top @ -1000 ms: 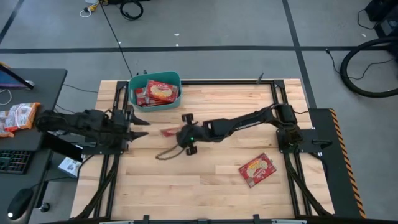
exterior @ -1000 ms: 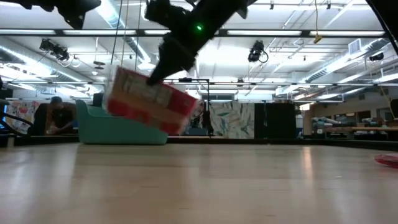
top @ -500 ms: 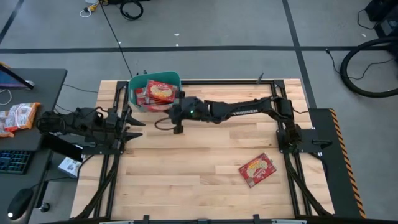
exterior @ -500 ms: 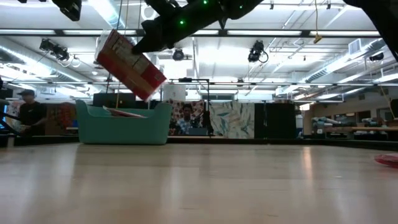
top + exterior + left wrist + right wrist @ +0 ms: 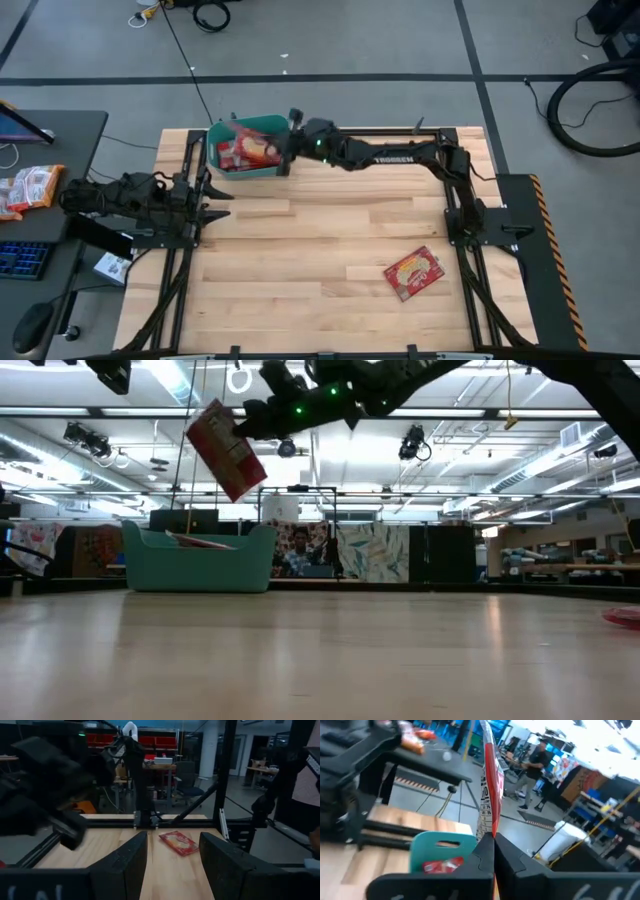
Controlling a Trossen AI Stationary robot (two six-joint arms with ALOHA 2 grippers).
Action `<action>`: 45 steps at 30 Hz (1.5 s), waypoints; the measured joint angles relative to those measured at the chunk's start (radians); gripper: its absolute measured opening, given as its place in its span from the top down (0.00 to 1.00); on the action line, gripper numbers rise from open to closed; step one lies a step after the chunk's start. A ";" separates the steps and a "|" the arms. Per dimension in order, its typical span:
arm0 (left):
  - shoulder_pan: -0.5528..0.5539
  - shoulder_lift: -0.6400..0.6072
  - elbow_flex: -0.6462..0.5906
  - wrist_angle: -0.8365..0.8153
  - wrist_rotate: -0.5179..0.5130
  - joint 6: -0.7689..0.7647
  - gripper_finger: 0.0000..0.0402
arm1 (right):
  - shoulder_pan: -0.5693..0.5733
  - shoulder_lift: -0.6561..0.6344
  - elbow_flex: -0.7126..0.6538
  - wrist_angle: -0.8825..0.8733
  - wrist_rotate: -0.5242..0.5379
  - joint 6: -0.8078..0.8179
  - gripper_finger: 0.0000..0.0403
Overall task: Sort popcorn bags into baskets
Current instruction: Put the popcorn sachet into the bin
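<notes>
The teal basket (image 5: 222, 133) stands at the table's far left and shows in the low view (image 5: 198, 565); several red popcorn bags (image 5: 255, 150) lie in it. My right gripper (image 5: 288, 150) hovers over the basket's right rim, shut on another red bag (image 5: 225, 450), which the right wrist view shows edge-on (image 5: 489, 785). One more bag (image 5: 413, 272) lies flat on the table's near right and also shows in the left wrist view (image 5: 177, 842). My left gripper (image 5: 215, 195) waits open at the table's left edge. My right gripper pinches the bag between its two fingers by one edge (image 5: 490, 831), reaching nearly level from the table's right. The bag is lifted clear above the basket and hangs tilted, its free end (image 5: 240, 488) slanting down below the fingers.
A dark metal frame (image 5: 440, 160) borders the table. A side desk to the left holds more red packets (image 5: 30, 187) and a keyboard. Bare wood lies across the table's middle and near side. People stand in the room beyond the far edge.
My right gripper has swung from the table's middle toward the far left, rising, and now stands over the basket. The bag it holds has gone with it, lifted from near table height to well above the basket's rim and tipped steeper.
</notes>
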 joint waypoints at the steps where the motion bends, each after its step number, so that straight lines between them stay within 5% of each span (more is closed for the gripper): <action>1: 0.000 0.000 0.000 0.000 -0.001 0.000 0.54 | -0.016 0.000 0.000 0.004 -0.012 0.025 0.99; 14: 0.000 0.008 -0.001 -0.013 -0.018 0.003 0.54 | -0.094 0.114 0.032 0.073 0.041 0.182 0.99; 23: 0.001 0.008 -0.001 -0.012 -0.028 0.012 0.54 | -0.091 0.147 0.035 0.063 0.191 0.232 0.99; 33: 0.001 0.008 -0.001 -0.011 -0.029 0.010 0.54 | -0.091 0.175 0.034 0.082 0.247 0.510 0.98; 45: 0.001 0.007 -0.001 -0.020 -0.026 -0.011 0.54 | -0.082 0.248 0.034 0.193 0.317 0.649 0.98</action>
